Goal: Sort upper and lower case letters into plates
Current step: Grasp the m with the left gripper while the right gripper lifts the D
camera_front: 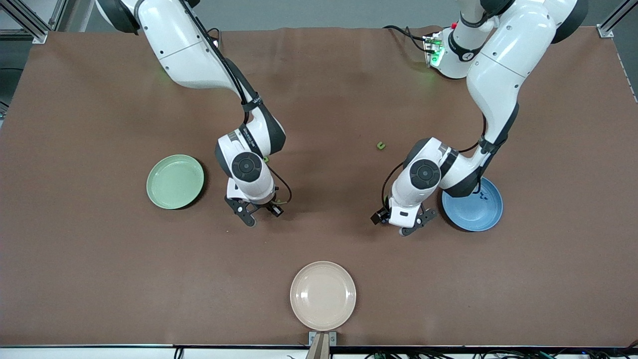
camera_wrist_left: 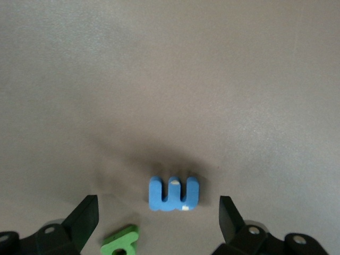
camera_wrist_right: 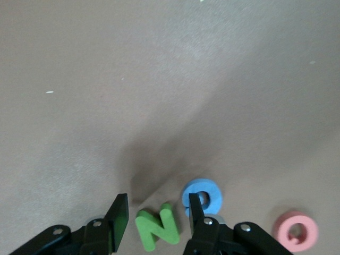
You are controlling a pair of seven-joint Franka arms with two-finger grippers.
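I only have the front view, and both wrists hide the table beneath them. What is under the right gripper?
Observer: A green N lies on the table between the open fingers of the right gripper.
Operator: Anything beside it?
Observer: A blue ring lies right beside it, and a pink ring lies farther off.
Operator: And the left gripper?
Observer: The left gripper is open over a blue letter; a green letter lies beside that.

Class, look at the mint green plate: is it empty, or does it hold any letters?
Empty. The front view shows the mint green plate with a bare inside, no letters.
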